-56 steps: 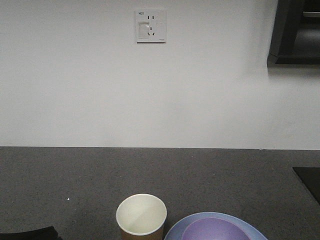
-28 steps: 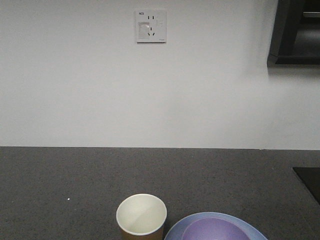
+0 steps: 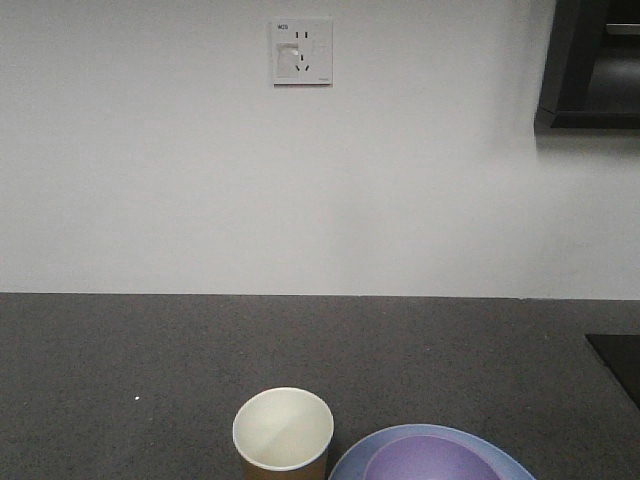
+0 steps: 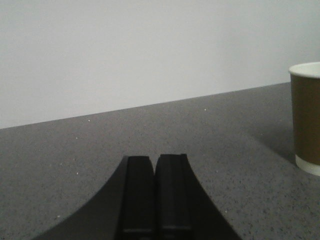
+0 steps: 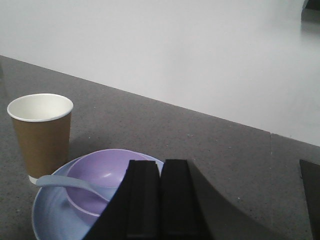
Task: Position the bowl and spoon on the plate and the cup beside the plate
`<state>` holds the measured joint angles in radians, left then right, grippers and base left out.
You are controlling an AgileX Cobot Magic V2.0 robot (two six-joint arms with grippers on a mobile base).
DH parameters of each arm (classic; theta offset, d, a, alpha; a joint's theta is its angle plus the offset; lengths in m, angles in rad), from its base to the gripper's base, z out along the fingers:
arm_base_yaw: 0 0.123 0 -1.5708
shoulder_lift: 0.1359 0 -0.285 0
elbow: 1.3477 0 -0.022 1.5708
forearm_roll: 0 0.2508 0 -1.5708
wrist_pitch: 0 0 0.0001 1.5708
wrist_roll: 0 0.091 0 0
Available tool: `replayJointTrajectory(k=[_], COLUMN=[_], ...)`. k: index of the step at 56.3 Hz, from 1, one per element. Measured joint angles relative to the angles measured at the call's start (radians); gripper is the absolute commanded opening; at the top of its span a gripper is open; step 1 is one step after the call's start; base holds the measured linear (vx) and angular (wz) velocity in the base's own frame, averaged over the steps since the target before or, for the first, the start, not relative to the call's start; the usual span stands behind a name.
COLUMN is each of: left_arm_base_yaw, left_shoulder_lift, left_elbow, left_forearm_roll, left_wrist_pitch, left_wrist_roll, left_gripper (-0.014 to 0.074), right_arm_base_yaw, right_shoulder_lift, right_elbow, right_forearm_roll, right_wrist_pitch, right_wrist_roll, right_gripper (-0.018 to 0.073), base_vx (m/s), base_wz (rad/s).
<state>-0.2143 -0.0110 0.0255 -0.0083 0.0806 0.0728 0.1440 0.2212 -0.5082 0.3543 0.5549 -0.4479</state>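
Front view: dark corner at lower left, seen a second ago, gone. Right claw (image 5: 160, 200): fingers together, empty. Ahead-left of it: bowl (image 5: 102, 177) on plate (image 5: 50, 212), spoon (image 5: 70, 183) in bowl, cup (image 5: 41, 135) beside. Left claw (image 4: 156, 195): together, empty; cup far right. Wall socket (image 3: 301, 52) behind.

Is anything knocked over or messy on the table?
No. The paper cup stands upright beside the plate, the purple bowl sits on the plate, and the spoon rests across the bowl. Nothing is spilled.
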Motion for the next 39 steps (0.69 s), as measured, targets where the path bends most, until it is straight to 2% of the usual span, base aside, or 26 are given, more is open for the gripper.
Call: replayJointTrajectory(k=[39], left_arm_base_yaw=[0.000], left_shoulder_lift=[0.000], left_elbow=[0.000], left_forearm_roll=[0.000], left_wrist_pitch=[0.016], left_wrist_roll=[0.000], left_gripper=[-0.0003], right_arm_base_yaw=[0.000], right_shoulder_lift=[0.000], right_elbow=[0.000], right_forearm_roll=[0.000], right_wrist_pitch=[-0.001], right_wrist_roll=[0.000], right_gripper=[-0.0008], base_vx=[0.00], base_wz=[0.00])
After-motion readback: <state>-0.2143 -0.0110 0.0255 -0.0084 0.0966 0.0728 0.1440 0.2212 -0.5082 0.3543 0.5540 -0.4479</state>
